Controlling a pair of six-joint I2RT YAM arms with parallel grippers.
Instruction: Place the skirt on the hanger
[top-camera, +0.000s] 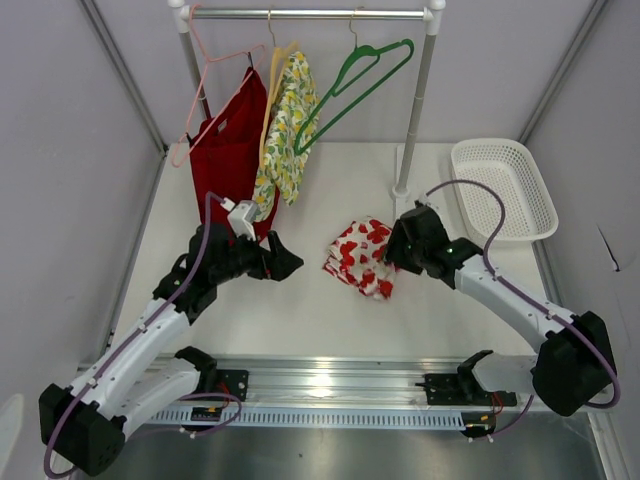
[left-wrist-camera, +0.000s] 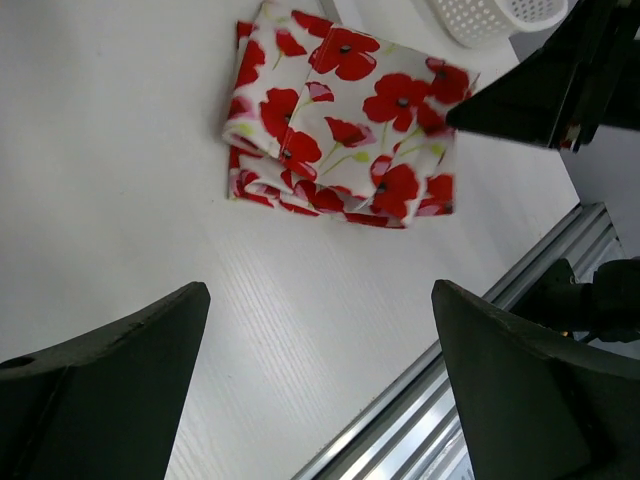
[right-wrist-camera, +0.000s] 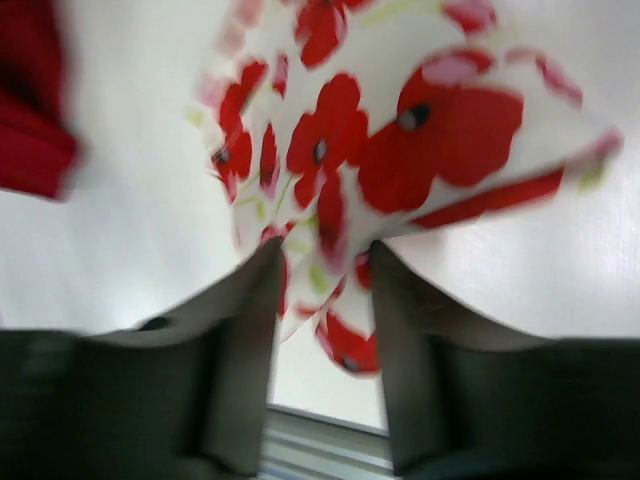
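Observation:
The skirt (top-camera: 360, 256), white with red flowers, lies folded on the table between my two arms. It also shows in the left wrist view (left-wrist-camera: 345, 115) and the right wrist view (right-wrist-camera: 390, 130). The green hanger (top-camera: 356, 88) hangs tilted by its hook on the rail at the back. My right gripper (top-camera: 396, 250) is at the skirt's right edge, its jaws part-open and opening, with no fabric held between them. My left gripper (top-camera: 287, 263) is open and empty, left of the skirt and apart from it (left-wrist-camera: 320, 290).
A red garment (top-camera: 228, 150) on a pink hanger and a lemon-print garment (top-camera: 285, 125) on a yellow hanger hang on the same rail (top-camera: 310, 14). The rack's right post (top-camera: 412, 120) stands behind the skirt. A white basket (top-camera: 502, 188) sits at the back right.

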